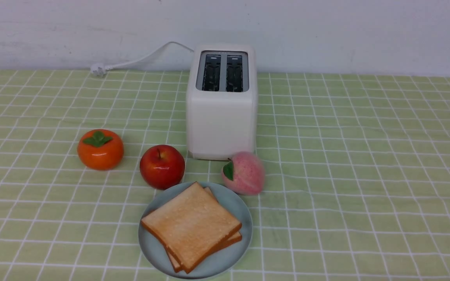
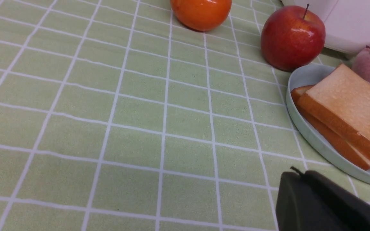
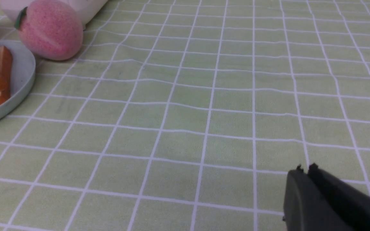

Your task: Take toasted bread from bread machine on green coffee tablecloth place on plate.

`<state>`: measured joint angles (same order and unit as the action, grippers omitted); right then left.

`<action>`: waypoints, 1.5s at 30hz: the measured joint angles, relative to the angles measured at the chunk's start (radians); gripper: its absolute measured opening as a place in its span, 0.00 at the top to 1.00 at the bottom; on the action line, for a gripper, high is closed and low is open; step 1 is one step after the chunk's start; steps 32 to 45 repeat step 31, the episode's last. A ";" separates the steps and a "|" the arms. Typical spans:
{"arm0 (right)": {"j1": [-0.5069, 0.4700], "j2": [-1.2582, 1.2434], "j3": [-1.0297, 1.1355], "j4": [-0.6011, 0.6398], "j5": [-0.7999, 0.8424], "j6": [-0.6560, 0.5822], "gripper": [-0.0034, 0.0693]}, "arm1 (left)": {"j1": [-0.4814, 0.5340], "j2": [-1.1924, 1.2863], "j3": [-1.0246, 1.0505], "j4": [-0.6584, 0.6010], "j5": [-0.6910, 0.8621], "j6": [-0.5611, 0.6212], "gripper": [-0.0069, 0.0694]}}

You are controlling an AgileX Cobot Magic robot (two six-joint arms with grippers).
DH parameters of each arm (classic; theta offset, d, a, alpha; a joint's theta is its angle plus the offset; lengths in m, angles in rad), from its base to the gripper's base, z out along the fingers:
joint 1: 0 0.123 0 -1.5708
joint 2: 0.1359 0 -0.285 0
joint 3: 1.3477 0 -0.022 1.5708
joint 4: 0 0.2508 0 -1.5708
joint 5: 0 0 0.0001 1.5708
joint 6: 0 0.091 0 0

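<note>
Two slices of toasted bread lie stacked flat on the plate near the front of the green coffee tablecloth. Behind it stands the white bread machine, both slots showing no bread. Neither arm appears in the front view. In the left wrist view my left gripper is shut and holds nothing, hovering over the cloth just beside the plate and toast. My right gripper is shut too, with nothing in it, over bare cloth well away from the plate.
An orange persimmon, a red apple and a pink peach sit in a row between toaster and plate. The toaster's white cord runs off along the back wall to the left.
</note>
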<state>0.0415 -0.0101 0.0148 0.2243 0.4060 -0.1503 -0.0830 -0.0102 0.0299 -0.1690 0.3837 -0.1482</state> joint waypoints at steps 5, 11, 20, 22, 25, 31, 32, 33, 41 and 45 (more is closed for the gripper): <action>0.000 0.000 0.000 0.000 0.000 0.000 0.91 | 0.000 0.000 0.000 0.000 0.000 0.000 0.93; 0.000 0.000 0.000 0.000 0.000 0.000 0.91 | 0.000 0.000 0.000 0.000 0.000 0.000 0.93; 0.000 0.000 0.000 0.000 0.000 0.000 0.89 | 0.000 0.000 0.000 0.000 0.000 0.000 0.93; 0.000 0.000 0.000 -0.001 0.000 0.000 0.89 | 0.000 0.000 0.000 0.000 0.000 0.000 0.93; 0.000 0.000 0.000 -0.001 0.000 0.000 0.88 | 0.000 0.000 0.000 0.000 0.000 0.000 0.92; 0.000 0.000 0.000 -0.001 0.000 0.000 0.87 | 0.000 0.000 0.000 0.000 0.000 0.000 0.92; 0.000 0.000 0.000 -0.001 0.000 0.000 0.87 | 0.000 0.000 0.000 0.000 0.000 0.000 0.92; 0.000 0.000 0.000 -0.001 0.000 0.000 0.87 | 0.000 0.000 0.000 0.000 0.000 0.000 0.92; 0.000 0.000 0.000 -0.001 0.000 0.000 0.87 | 0.000 0.000 0.000 0.000 0.000 0.000 0.92; 0.000 0.000 0.000 -0.001 0.000 0.000 0.87 | 0.000 0.000 0.000 0.000 0.000 0.000 0.92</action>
